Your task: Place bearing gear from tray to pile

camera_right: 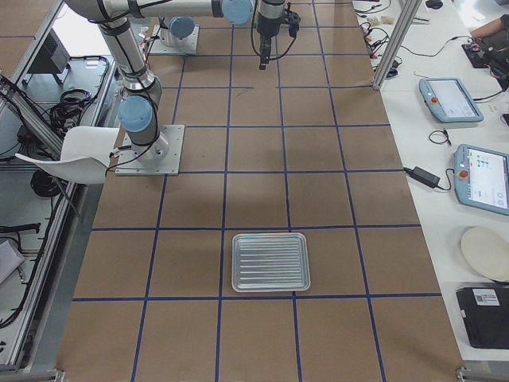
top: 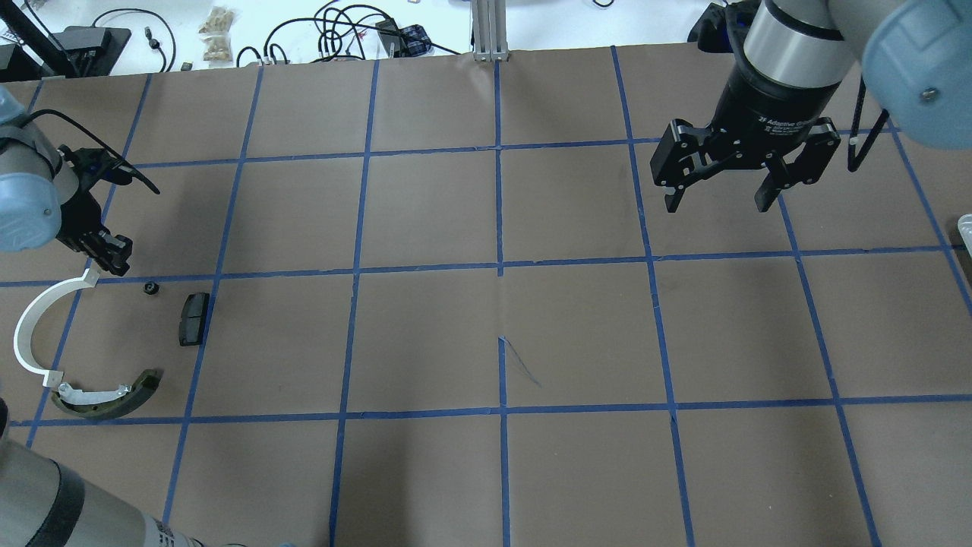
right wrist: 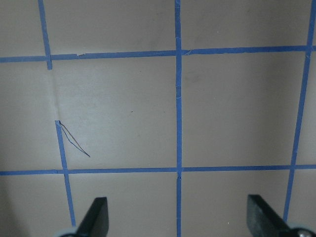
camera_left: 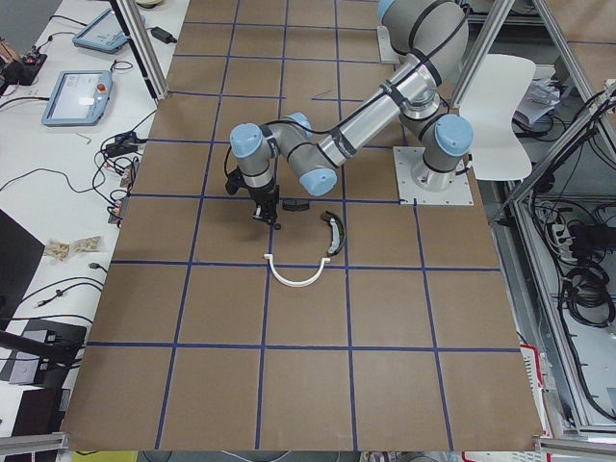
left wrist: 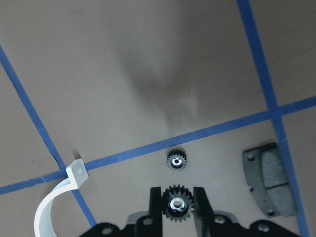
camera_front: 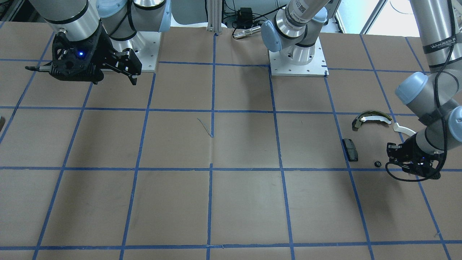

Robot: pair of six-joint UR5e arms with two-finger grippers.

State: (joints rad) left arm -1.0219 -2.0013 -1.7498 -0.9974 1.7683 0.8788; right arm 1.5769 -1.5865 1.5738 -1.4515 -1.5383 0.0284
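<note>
Left gripper (left wrist: 177, 190) is narrow, its two fingers (left wrist: 155, 203) clamped on a bearing gear (left wrist: 176, 205). The gear sits between the pads with its flat face and bore turned up at the wrist camera, so its axis runs along the fingers. It's round, with no long axis to speak of. It's held clear of the table (left wrist: 148, 74).

Just ahead of the fingertips, apart from the held one, a second gear (left wrist: 176, 161) lies flat on the paper, bore up, right below a blue tape line (left wrist: 222, 126). In the overhead view that one is the small black dot (top: 150, 288) beside the left gripper (top: 114, 260).

Rest of the pile, around the hand:
- black pad (left wrist: 269, 180) near the fingers on one side, long axis roughly along the finger direction
- white half-ring strip (left wrist: 49, 212) on the other side, its square end close to the gripper and the arc curving away (top: 26, 334)
- olive-and-white shoe (top: 106, 395) at the strip's far end, touching or nearly so

The tray (camera_right: 270, 261) is well apart, toward the other end of the table.

Right gripper (top: 717, 203) hangs above bare paper with its jaws spread wide, holding nothing.
</note>
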